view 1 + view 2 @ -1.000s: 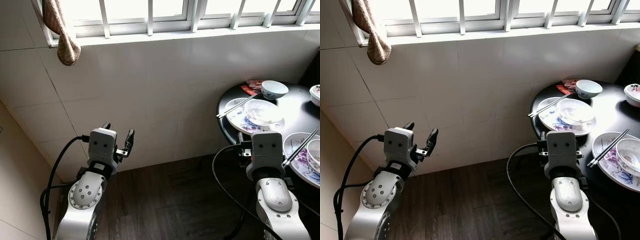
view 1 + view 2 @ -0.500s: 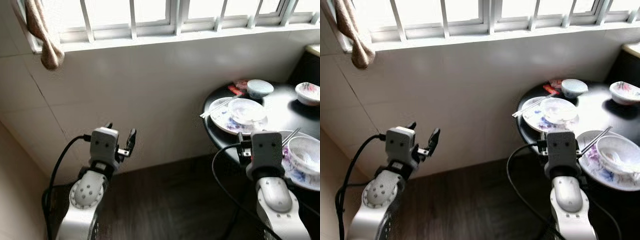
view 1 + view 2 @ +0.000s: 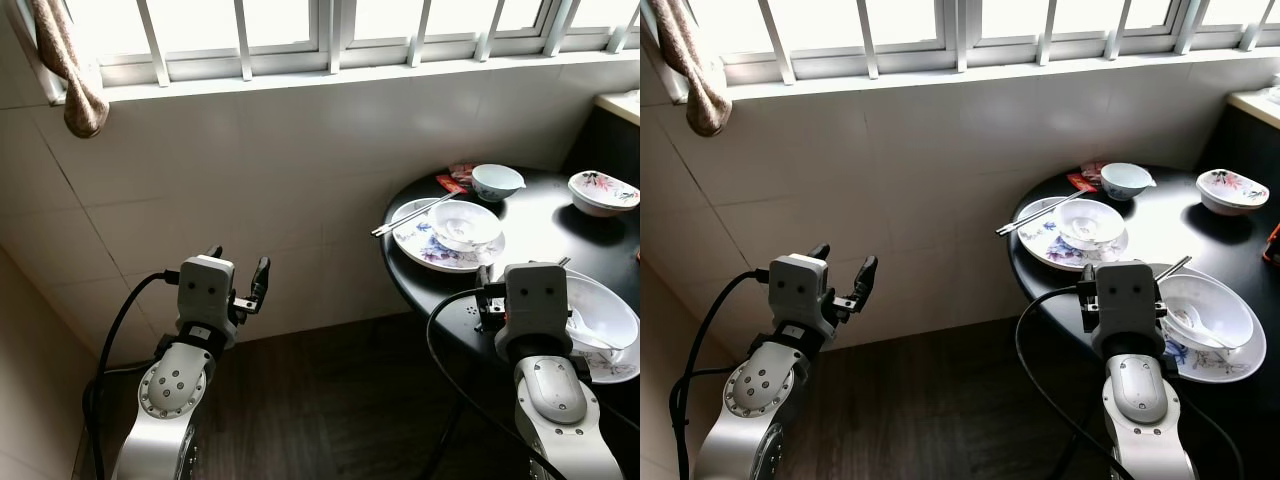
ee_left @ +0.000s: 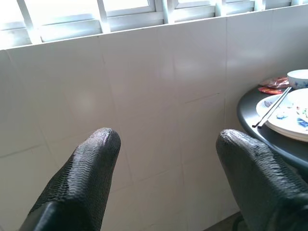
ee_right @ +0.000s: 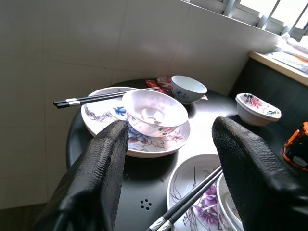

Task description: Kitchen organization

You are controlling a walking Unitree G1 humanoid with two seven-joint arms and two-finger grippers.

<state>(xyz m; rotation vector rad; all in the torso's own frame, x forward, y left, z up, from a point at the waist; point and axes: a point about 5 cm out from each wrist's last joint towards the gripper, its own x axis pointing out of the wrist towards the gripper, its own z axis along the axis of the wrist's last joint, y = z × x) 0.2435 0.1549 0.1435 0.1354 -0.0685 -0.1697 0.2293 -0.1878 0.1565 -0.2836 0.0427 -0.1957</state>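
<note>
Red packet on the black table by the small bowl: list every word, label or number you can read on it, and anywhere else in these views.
None can be read.
Red packet: any print is too small and blurred to read.
Orange object at the black table's edge: no legible marking.
Plates and bowls, such as the floral plate: flower patterns, no text.

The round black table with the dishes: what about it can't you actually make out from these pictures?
- Near plate, head views: partly covered by the right arm and a bowl; its chopsticks run under the arm.
- Orange object, right wrist view: cut by the edge; can't identify.
- Red packet: mostly behind the small blue bowl; too small to read.
- Table: right side cut off; legs hidden.
</note>
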